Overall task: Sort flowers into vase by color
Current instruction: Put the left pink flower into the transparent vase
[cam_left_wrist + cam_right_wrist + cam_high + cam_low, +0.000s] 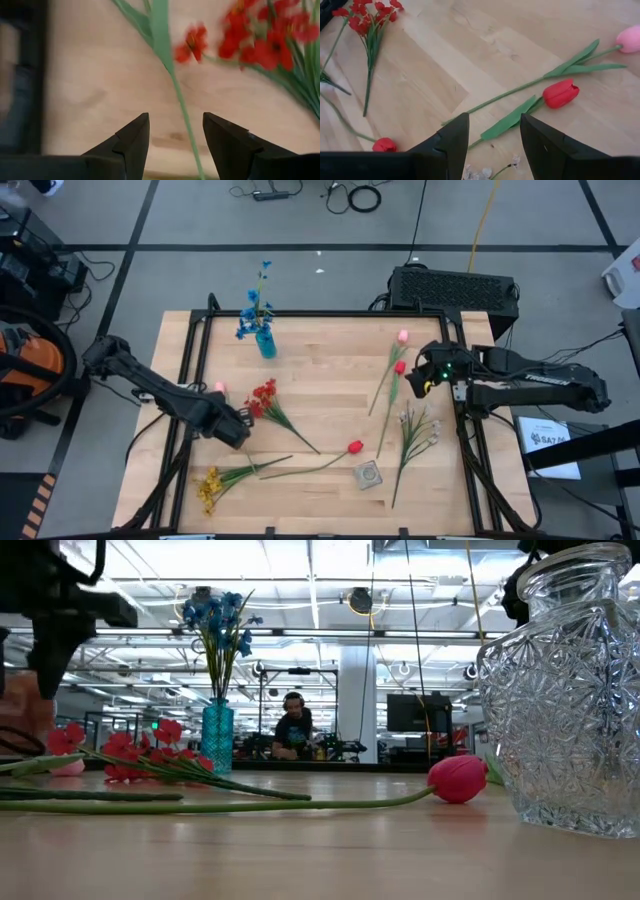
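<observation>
A teal vase (265,343) (217,737) near the far edge holds blue sprays (256,305). A cut-glass vase (370,475) (565,690) stands near the near edge. A red cluster (263,398) (260,42), yellow sprigs (210,485), a long-stemmed red tulip (355,447) (458,778), white blossoms (415,425), another red tulip (399,367) (561,93) and a pink tulip (403,336) (630,39) lie flat on the table. My left gripper (240,432) (175,135) is open beside the red cluster, its fingers either side of a thin green stem (184,112) without touching it. My right gripper (420,377) (494,132) hovers open over the red tulip's stem.
A pink bud (219,387) lies by the left arm. A black frame (300,313) borders the wooden table (320,360). Bare wood lies in the middle between the teal vase and the tulips. A person (293,730) sits in the room beyond the table.
</observation>
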